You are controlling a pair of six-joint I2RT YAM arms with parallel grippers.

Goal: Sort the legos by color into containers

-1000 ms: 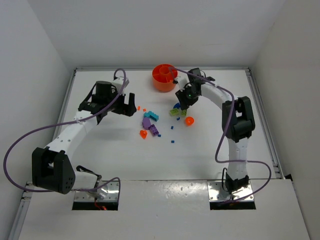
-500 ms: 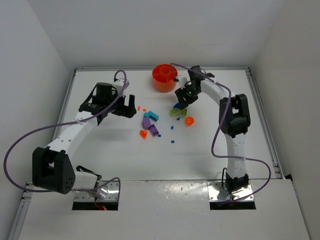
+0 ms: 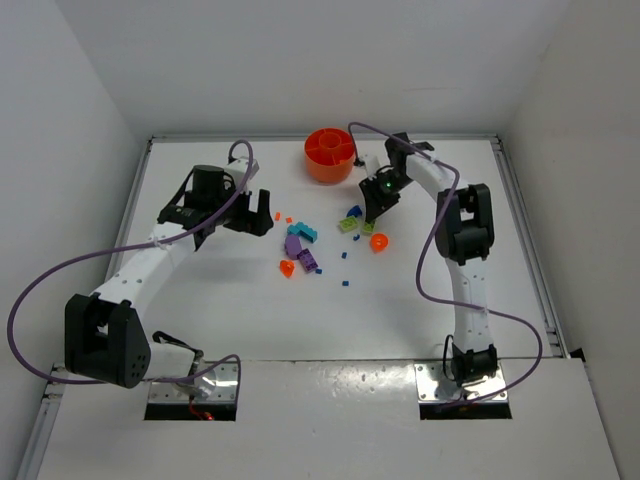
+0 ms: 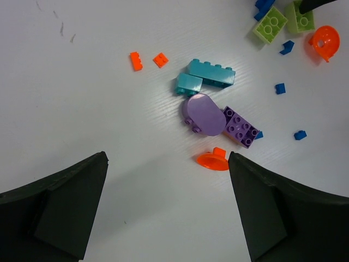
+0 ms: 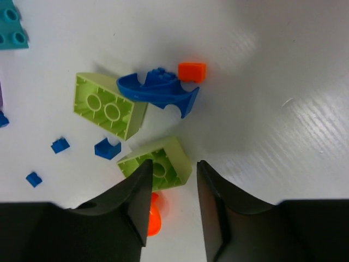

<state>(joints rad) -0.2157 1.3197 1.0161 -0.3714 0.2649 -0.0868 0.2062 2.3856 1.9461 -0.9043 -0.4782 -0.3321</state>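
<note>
The legos lie scattered mid-table: cyan bricks [image 4: 212,73], a purple rounded piece [image 4: 203,114], a purple brick [image 4: 240,126] and an orange disc piece [image 4: 214,161]. My left gripper [image 4: 167,158] hovers wide open just left of them, holding nothing. My right gripper [image 5: 174,166] is open and points down over an upturned lime brick [image 5: 158,164]. Its left finger overlaps that brick and its right finger stands just clear. Beyond it lie another lime brick [image 5: 106,109] and a blue curved piece [image 5: 158,90]. The containers are one round orange dish [image 3: 330,153] at the back.
Small blue bits [image 5: 60,145] and a tiny orange piece [image 5: 192,71] lie around the lime bricks. An orange rounded piece [image 3: 378,241] sits just near of the right gripper [image 3: 372,213]. Two tiny orange pieces [image 4: 136,60] lie left of the cyan bricks. White walls enclose the table.
The right wrist has swung a little to the right and its jaws narrowed over the lime brick. The left arm has not moved.
</note>
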